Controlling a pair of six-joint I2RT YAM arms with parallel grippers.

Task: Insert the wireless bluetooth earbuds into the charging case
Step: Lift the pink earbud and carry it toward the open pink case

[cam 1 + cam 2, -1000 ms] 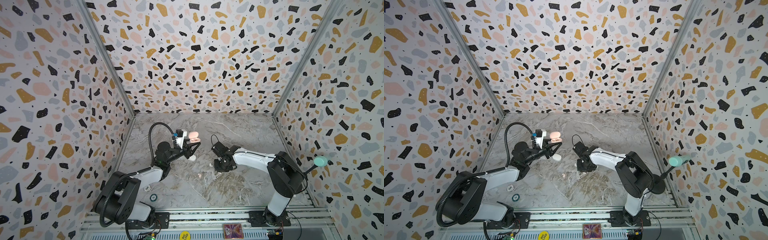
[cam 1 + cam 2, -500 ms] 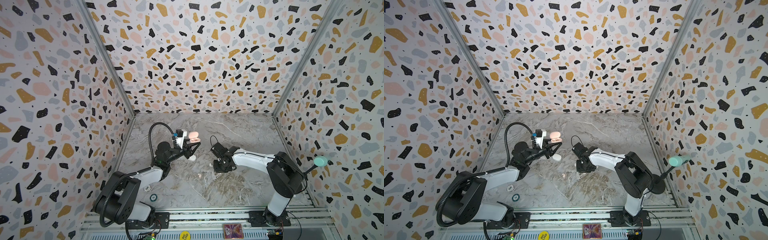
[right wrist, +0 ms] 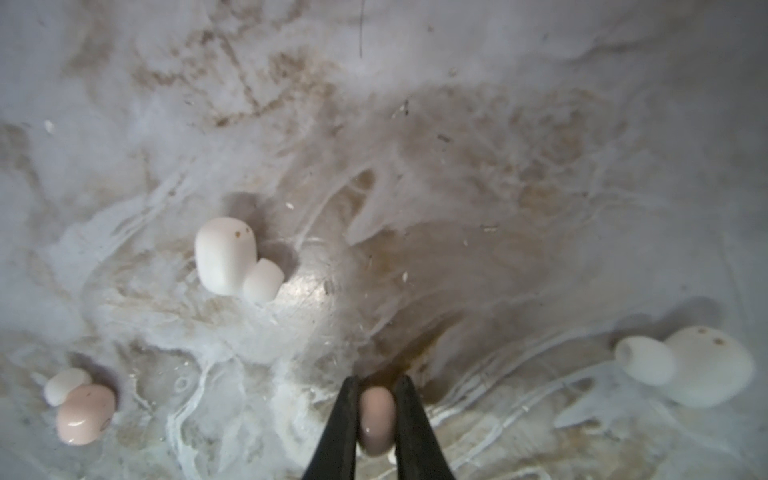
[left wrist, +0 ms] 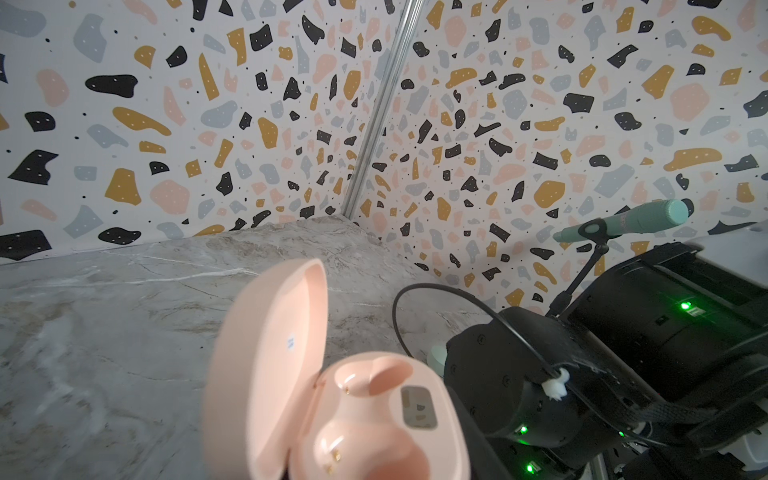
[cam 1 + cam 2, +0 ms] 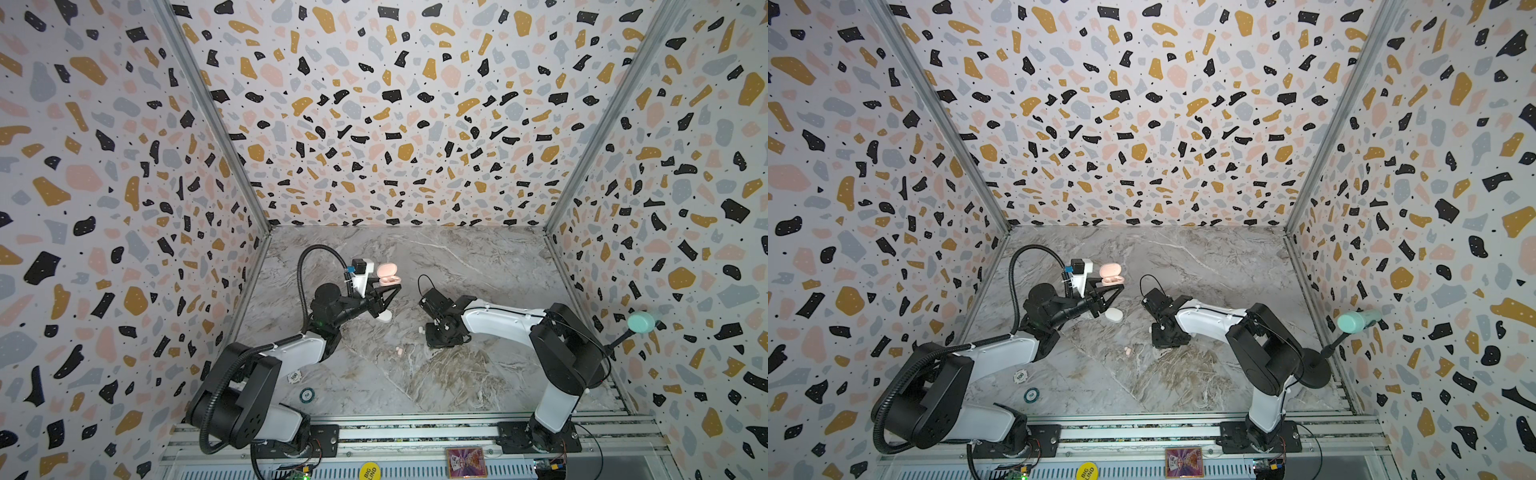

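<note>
My left gripper (image 5: 392,289) is shut on an open pale pink charging case (image 4: 365,415) and holds it above the table. Its lid stands up and both sockets are empty. The case (image 5: 388,275) shows in both top views. My right gripper (image 3: 376,382) points down at the marble table and is shut on a pale pink earbud (image 3: 376,419) right at the surface. Another pink earbud (image 3: 85,413) and two white earbuds (image 3: 226,257) (image 3: 698,365) lie loose near it. In a top view, the loose pink earbud (image 5: 399,351) lies left of the right wrist (image 5: 444,332).
A shut white case (image 5: 385,316) lies on the table under the left gripper. A mint case (image 4: 436,355) peeks out behind the right arm. A mint microphone on a stand (image 5: 640,322) stands by the right wall. Two poker chips (image 5: 306,395) lie near the left arm's base.
The right gripper's jaws have shut on the pink earbud, and the right wrist has shifted slightly. The left arm and the pink case have stayed still.
</note>
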